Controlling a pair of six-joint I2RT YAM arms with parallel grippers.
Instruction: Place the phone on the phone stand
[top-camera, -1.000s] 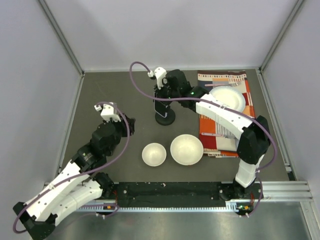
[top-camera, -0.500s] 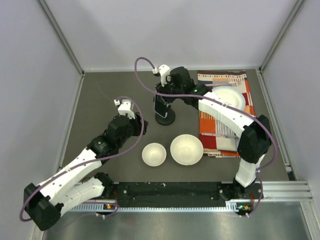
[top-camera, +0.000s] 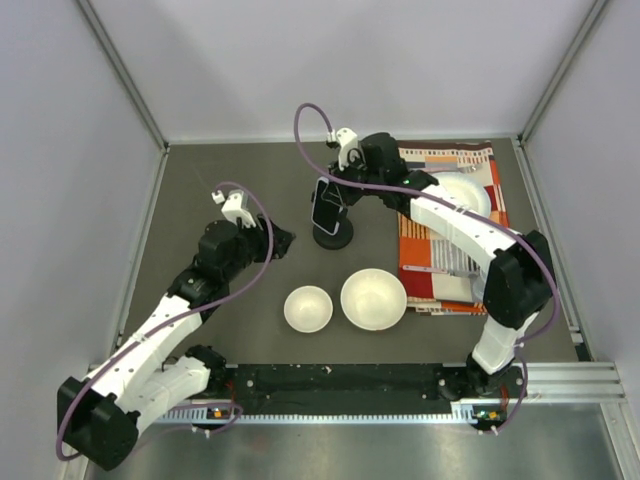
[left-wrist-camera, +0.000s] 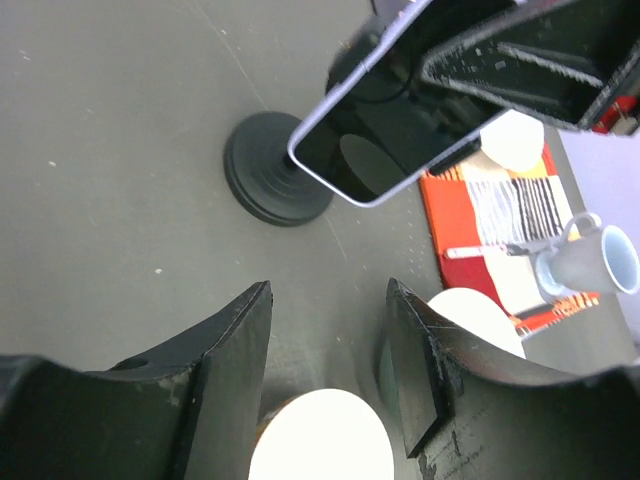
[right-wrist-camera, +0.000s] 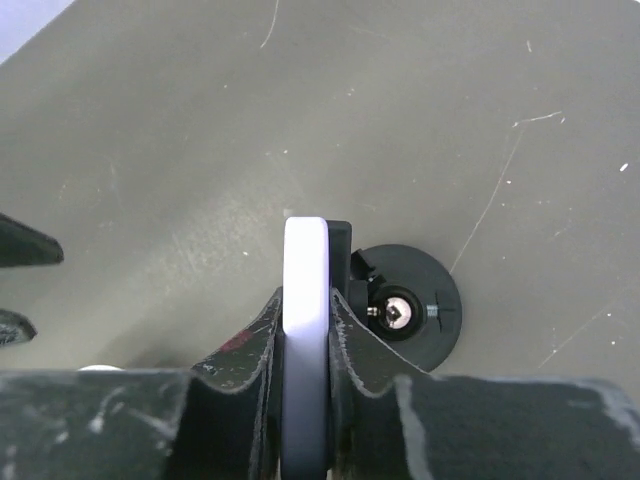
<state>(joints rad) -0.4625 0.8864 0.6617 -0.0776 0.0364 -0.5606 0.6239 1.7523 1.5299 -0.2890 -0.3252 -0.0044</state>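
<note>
The phone, black screen with a pale lavender rim, stands upright in my right gripper, which is shut on its two faces. It is just above the black phone stand, against the cradle. In the right wrist view the phone shows edge-on between the fingers, with the stand's round base beside it. My left gripper is open and empty, left of the stand. The left wrist view shows the phone, the stand's base and my own open gripper.
Two white bowls sit in front of the stand. A patterned cloth at the right holds a white plate. A pale mug stands on the cloth. Grey walls enclose the table.
My left arm has reached forward and right, bringing its open gripper close to the stand. My right gripper has shifted slightly right with the phone, still held at the stand.
</note>
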